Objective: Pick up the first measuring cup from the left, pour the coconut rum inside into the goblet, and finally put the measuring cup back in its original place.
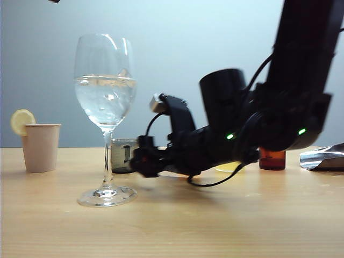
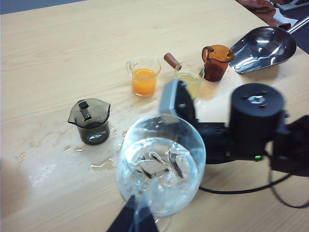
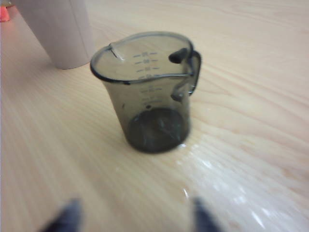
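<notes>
far left of the goblet (image 1: 106, 115): tan paper cup (image 1: 41, 147) with a lemon slice (image 1: 22, 120) on its rim. goblet upright on the table (image 1: 172, 226), holding clear coconut rum (image 1: 105, 99) with ice. just right of the goblet's stem and behind it: first measuring cup (image 3: 147, 92), upright, empty, wet patches on the wood beside it. right gripper (image 3: 133, 217) low near that cup, fingers apart, clear of it. left gripper (image 2: 133, 220) above the goblet; fingers shut, holding nothing. further right: amber beaker (image 1: 272, 159), steel scoop (image 1: 321, 157).
</notes>
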